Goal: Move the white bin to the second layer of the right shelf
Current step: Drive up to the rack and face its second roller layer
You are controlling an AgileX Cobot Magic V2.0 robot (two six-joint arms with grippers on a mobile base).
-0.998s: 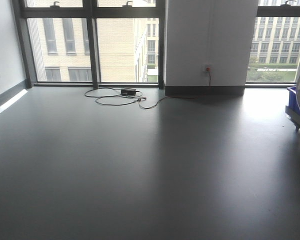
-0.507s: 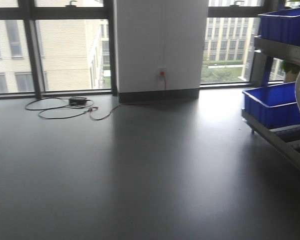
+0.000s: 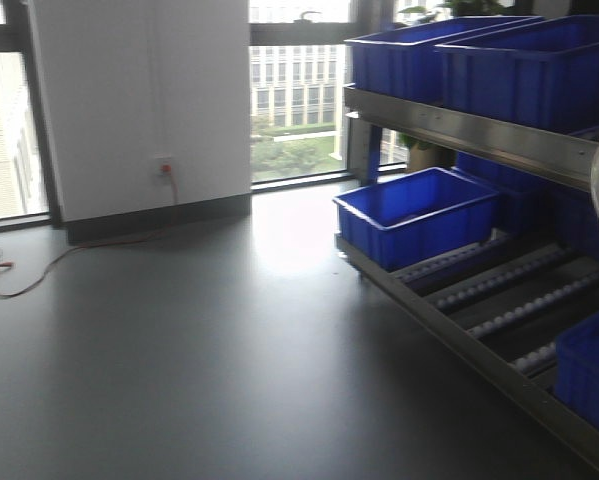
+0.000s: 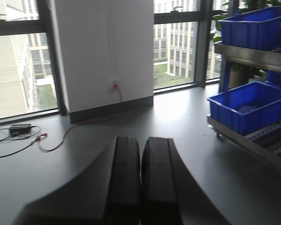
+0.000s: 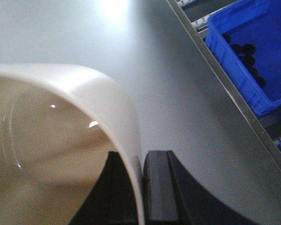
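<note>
Windows (image 3: 289, 110) have slid left and the roller shelf (image 3: 509, 300) with blue crates (image 3: 419, 215) now fills the right side of the front view, so delivery seems near, while the right gripper (image 5: 142, 187) pinches the wall of the white bin (image 5: 60, 117) and the left gripper (image 4: 141, 178) is closed, empty.

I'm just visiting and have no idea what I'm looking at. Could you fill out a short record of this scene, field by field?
Place: room with grey floor and tall windows
Held item: white bin, looks empty inside
Right gripper: clamped on the bin's rim
Left gripper: shut, holding nothing
Shelf: roller level with bare rollers between blue crates
Bin position: over the floor beside the shelf, not yet on it
</note>
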